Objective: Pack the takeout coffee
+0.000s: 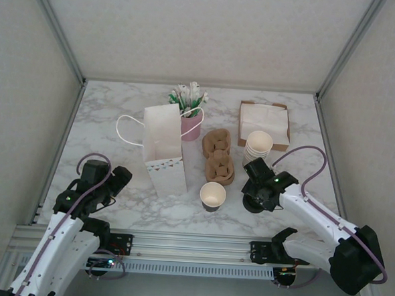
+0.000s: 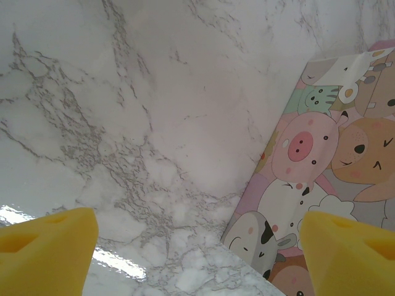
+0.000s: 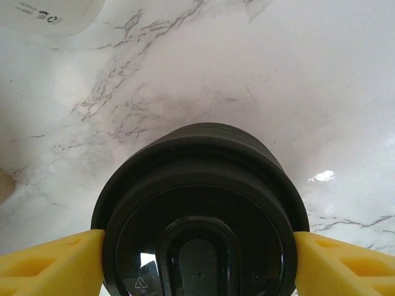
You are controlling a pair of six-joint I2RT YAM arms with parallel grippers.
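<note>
A lidded takeout coffee is out of view. One lidless cream paper cup (image 1: 213, 195) stands at the front centre of the table. To its right my right gripper (image 1: 255, 194) reaches down over a low black lid (image 1: 250, 204) on the marble. In the right wrist view the round black lid (image 3: 197, 185) sits between my right gripper's (image 3: 197, 262) yellow pads (image 3: 46, 262), which touch its rim on both sides. My left gripper (image 1: 117, 178) hovers left of the white paper bag (image 1: 164, 149); it (image 2: 197, 259) is open with nothing between its pads.
The upright bag shows a cartoon-animal face (image 2: 333, 154) in the left wrist view. Behind the cup lie brown cup carriers (image 1: 218, 156), a stack of lidless cream cups (image 1: 258, 146), a pink pot of white flowers and a napkin box (image 1: 264, 120).
</note>
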